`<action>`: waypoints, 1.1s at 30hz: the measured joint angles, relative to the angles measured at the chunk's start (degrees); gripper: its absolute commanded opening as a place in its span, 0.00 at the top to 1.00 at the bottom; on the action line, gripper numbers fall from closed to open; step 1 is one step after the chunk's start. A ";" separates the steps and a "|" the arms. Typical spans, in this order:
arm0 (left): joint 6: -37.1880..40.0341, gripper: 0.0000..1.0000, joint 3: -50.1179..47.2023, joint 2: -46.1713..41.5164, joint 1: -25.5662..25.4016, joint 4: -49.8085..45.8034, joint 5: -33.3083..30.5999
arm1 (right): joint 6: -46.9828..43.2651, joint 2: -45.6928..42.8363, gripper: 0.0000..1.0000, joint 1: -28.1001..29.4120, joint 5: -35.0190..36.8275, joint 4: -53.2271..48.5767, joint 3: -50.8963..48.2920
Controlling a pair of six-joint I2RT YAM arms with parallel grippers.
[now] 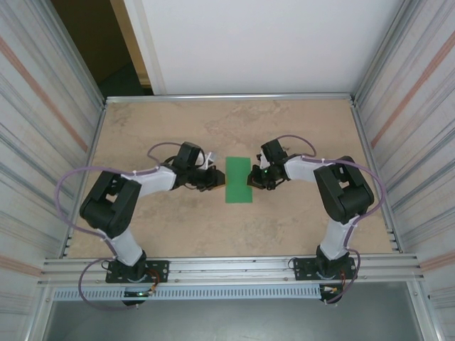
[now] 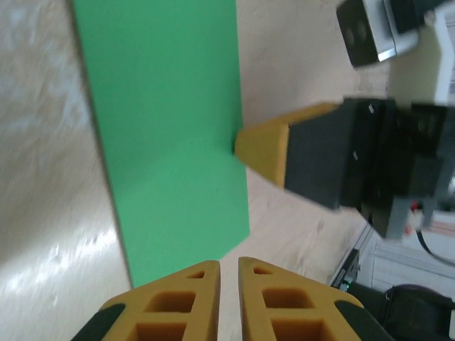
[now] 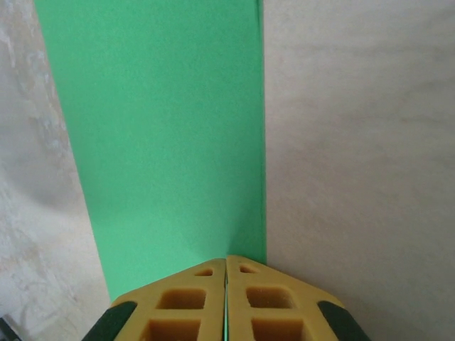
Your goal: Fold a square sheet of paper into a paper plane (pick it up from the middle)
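As it lies flat at the middle of the beige stone-patterned table (image 1: 178,234), the bright green sheet of paper (image 1: 239,180) has the left gripper (image 1: 215,179), narrowed to a thin slit, at its 9 o'clock edge and the right gripper (image 1: 251,180), fingers pressed together, touching its 3 o'clock edge.

Left arm (image 1: 153,181), right arm (image 1: 304,169) reaching inward, jaws facing (both nearly closed)

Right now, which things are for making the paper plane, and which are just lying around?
For the job: green paper, left gripper, right gripper.
Just there: table, metal rail, striped walls.
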 measured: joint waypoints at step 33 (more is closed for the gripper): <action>-3.82 0.75 11.32 14.19 -1.20 -3.21 -2.75 | 11.87 -14.08 0.52 0.48 -2.29 2.49 -12.31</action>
